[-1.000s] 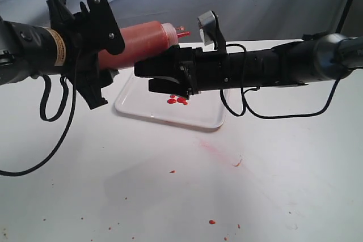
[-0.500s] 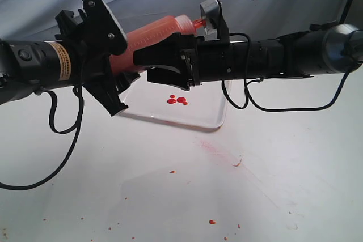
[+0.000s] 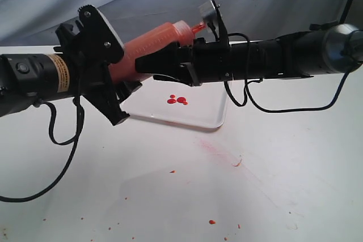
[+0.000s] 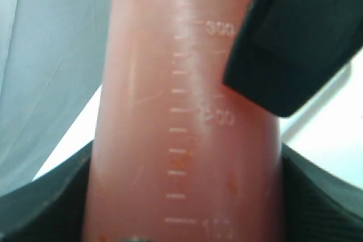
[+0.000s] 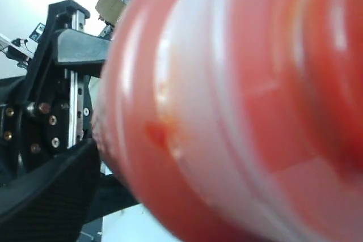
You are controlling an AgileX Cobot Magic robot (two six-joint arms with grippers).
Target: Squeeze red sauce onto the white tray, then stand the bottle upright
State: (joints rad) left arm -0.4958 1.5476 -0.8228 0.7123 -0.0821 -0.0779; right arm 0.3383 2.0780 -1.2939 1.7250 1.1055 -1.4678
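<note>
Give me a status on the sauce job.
Done: red sauce blobs lie on the white tray. In hand: left gripper and right gripper hold the bottle tilted, nozzle end up, above the tray. Left: stand the bottle upright.

1. Left arm (image 3: 28, 77): a matt black tube wearing a yellow-orange label (image 3: 61, 73), its print too small to read.
2. Its head is a black plate (image 3: 101, 32) with a toothed edge and silver screws.
3. A thin black cable (image 3: 72, 143) trails from it.
4. Right arm (image 3: 272, 60): black cylindrical segments, a grey metallic joint (image 3: 340, 43), a grey bracket (image 3: 209, 12) and a slung black lead (image 3: 295, 110).
5. The fingers (image 4: 323, 196) are black and finely ribbed.
</note>
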